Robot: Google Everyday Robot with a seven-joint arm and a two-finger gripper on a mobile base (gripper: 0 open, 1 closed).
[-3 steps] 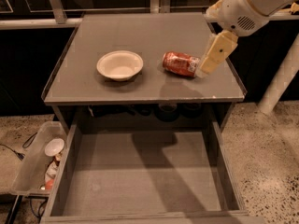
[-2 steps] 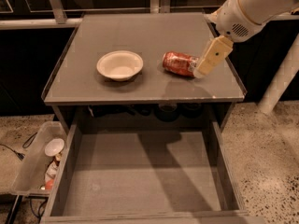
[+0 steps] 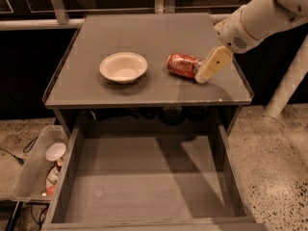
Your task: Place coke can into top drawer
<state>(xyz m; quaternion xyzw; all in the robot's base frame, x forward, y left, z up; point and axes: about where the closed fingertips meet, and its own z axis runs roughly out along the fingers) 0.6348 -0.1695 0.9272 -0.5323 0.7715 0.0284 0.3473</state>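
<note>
Hand (image 3: 203, 75) dipped slightly — coke can (image 3: 183, 64) just beside it.

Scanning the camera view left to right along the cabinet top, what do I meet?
bowl → coke can, lying on its side → gripper, at the can's right end

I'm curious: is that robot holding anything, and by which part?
Cannot tell. The pincer is at one end of the coke can, which lies on its side on the cabinet top; no clear hold shows.
</note>
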